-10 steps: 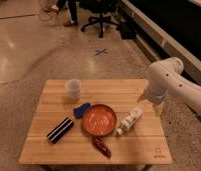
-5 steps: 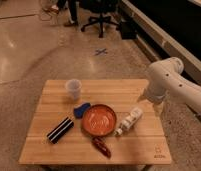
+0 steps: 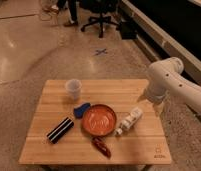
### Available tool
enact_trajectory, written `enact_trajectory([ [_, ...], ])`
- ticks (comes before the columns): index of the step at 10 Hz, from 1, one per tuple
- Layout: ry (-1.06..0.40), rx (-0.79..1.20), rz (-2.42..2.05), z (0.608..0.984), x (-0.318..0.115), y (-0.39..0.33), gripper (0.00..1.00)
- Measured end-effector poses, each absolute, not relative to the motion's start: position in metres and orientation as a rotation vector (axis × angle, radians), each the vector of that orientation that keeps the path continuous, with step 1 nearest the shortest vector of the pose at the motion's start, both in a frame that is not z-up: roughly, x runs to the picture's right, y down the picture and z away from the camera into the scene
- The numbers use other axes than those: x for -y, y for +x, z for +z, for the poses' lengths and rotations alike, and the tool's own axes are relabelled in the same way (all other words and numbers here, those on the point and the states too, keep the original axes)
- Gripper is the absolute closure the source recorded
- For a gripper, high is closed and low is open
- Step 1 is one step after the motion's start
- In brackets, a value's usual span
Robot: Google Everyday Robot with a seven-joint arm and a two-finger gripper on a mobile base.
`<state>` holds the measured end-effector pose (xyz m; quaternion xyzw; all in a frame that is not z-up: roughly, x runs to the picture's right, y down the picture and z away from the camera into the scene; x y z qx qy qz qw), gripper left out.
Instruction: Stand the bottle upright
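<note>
The small white bottle (image 3: 130,121) with a tan label band lies on its side on the wooden table (image 3: 119,90). It sits just right of the orange plate (image 3: 99,120), with its cap pointing toward the front left. My gripper (image 3: 153,104) hangs from the white arm (image 3: 166,77) above the table's right edge. It is a short way up and to the right of the bottle and not touching it.
A translucent plastic cup (image 3: 73,89) stands at the back left. A blue object (image 3: 80,109) lies left of the plate, a black striped object (image 3: 60,129) lies at the front left, and a red object (image 3: 100,146) lies in front of the plate. An office chair (image 3: 101,20) stands on the floor far behind.
</note>
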<state>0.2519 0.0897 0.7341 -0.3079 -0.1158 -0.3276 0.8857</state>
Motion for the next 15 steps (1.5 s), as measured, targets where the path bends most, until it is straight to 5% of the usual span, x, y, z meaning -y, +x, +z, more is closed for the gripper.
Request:
enact_trajectory([
  [15,-0.597,0.244,-0.679,0.750,-0.100,0.220,0.29],
])
